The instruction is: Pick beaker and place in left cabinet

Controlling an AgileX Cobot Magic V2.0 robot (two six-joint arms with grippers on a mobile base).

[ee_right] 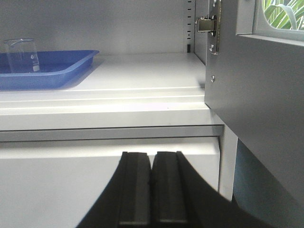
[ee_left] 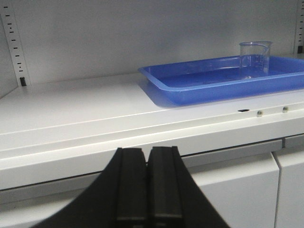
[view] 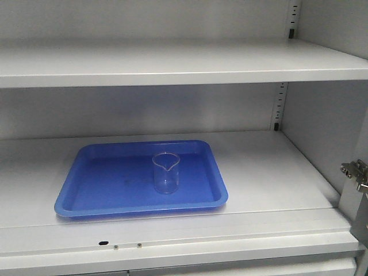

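Observation:
A small clear glass beaker (view: 166, 172) stands upright in a shallow blue tray (view: 92, 195) on the lower shelf of the pale grey cabinet (view: 270, 172). The left wrist view has the beaker (ee_left: 254, 59) far off at the upper right, in the tray (ee_left: 190, 88). In the right wrist view the beaker (ee_right: 21, 55) is at the far left. My left gripper (ee_left: 147, 153) is shut and empty, low in front of the shelf's front edge. My right gripper (ee_right: 152, 156) is likewise shut with nothing in it, below the shelf edge. Neither gripper shows in the front view.
An upper shelf (view: 172, 63) runs above the tray. A silver door hinge (view: 356, 172) sits at the right, and the open grey door (ee_right: 256, 104) stands close to my right gripper. Peg-hole rows (ee_left: 14, 42) line the back corners.

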